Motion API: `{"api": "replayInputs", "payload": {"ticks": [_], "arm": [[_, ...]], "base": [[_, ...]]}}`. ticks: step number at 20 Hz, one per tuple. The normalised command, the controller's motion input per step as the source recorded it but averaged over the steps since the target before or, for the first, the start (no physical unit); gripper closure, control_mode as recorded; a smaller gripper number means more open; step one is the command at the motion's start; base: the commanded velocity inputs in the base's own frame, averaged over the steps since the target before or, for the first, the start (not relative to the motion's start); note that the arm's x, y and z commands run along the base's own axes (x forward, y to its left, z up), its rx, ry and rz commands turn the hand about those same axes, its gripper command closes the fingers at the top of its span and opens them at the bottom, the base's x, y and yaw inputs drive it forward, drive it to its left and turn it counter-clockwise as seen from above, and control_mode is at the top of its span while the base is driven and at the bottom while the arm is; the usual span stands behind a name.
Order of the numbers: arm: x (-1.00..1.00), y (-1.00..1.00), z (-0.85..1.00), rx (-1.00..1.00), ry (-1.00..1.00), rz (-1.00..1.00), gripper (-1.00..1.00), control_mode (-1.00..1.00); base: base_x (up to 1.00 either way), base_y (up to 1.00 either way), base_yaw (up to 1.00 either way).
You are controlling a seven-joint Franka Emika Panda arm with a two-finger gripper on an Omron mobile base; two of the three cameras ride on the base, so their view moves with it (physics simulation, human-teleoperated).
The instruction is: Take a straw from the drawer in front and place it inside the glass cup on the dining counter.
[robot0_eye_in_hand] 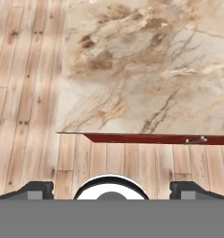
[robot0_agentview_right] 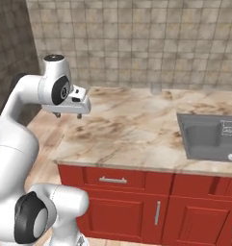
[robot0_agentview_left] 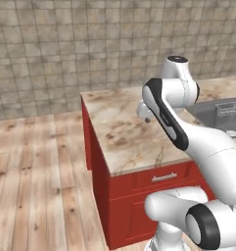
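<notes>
One drawer point(robot0_agentview_right: 112, 179) sits shut under the worktop point(robot0_agentview_right: 136, 129), its red front and metal pull facing the robot; the straw must be inside it, out of sight. The glass cup point(robot0_agentview_right: 156, 89) stands far back on the worktop near the tiled wall, well apart from the sink point(robot0_agentview_right: 204, 137). Jaws point(robot0_agentview_right: 68, 115) spread wide and empty hang near the worktop's left corner. Judging by this, the reach for the drawer pull is only starting: next, the hand should drop in front of the drawer front and hook that pull.

I stand in a kitchen: marble dining counter point(robot0_agentview_right: 132, 129) with a steel sink point(robot0_agentview_right: 209, 139), red cabinets point(robot0_agentview_right: 117, 211), tiled wall point(robot0_agentview_right: 136, 43), plank floor point(robot0_agentview_left: 36, 181).
</notes>
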Motion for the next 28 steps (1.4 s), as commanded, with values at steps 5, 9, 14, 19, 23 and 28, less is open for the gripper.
{"api": "replayInputs", "payload": {"ticks": [5, 9, 14, 19, 23, 28], "arm": [[0.0, 0.0, 0.0, 0.0, 0.0, 0.0, -1.0, 1.0], [0.0, 0.0, 0.0, 0.0, 0.0, 0.0, -1.0, 1.0], [0.0, 0.0, 0.0, 0.0, 0.0, 0.0, -1.0, 1.0], [0.0, 0.0, 0.0, 0.0, 0.0, 0.0, -1.0, 1.0], [0.0, 0.0, 0.0, 0.0, 0.0, 0.0, -1.0, 1.0], [0.0, 0.0, 0.0, 0.0, 0.0, 0.0, -1.0, 1.0]], "base": [[0.0, 0.75, -0.3], [0.0, 0.62, -0.34], [0.0, 0.5, -0.42], [0.0, 0.26, -0.48], [0.0, 0.23, -0.47], [0.0, 0.33, -0.45]]}}
